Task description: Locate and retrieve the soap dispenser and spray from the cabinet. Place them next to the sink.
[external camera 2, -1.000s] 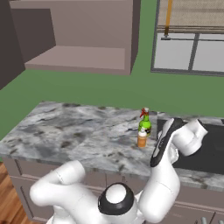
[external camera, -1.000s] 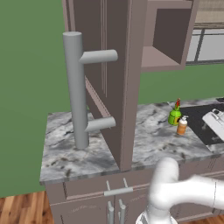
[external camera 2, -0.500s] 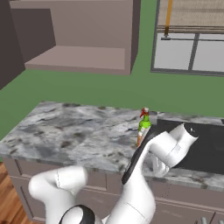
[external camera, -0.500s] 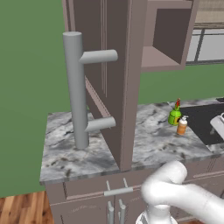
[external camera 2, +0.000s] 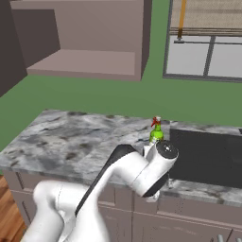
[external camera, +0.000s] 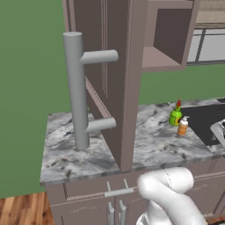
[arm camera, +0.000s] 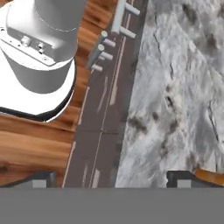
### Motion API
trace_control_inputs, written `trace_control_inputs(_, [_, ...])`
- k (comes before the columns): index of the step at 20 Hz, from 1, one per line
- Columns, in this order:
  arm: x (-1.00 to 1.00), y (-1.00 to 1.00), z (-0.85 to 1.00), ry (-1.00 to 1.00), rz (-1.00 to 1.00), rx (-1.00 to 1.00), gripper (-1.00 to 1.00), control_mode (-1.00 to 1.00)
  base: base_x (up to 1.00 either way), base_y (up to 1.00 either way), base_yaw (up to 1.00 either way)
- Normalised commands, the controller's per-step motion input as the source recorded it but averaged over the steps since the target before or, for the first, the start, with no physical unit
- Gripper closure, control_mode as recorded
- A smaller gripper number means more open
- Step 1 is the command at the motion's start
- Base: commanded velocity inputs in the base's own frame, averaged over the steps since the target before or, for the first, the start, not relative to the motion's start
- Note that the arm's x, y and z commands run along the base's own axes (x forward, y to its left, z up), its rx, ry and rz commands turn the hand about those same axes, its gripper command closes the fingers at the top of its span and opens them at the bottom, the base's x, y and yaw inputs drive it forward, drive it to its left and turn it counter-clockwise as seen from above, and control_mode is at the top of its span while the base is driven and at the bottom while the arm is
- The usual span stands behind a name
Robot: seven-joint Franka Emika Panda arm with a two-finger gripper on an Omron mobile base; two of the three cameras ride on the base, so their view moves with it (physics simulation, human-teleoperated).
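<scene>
I see the cabinet [external camera: 118, 83] door swung open over the counter [external camera: 149, 145]; spray [external camera: 176, 114] and soap [external camera: 183, 126] stand at the counter's back beside the sink [external camera 2: 203, 156]; my gripper [arm camera: 111, 179] jaws are apart, holding nothing

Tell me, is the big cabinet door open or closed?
Open. The cabinet door swings out over the counter, its grey bar handle facing the camera, and the inside shelf shows bare.
</scene>
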Motion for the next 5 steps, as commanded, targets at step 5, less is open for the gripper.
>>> trace_control_inputs(5, [-0.59, 0.71, 0.26, -0.16, 0.02, -0.27, -1.0, -1.0, 0.0, 0.0, 0.0])
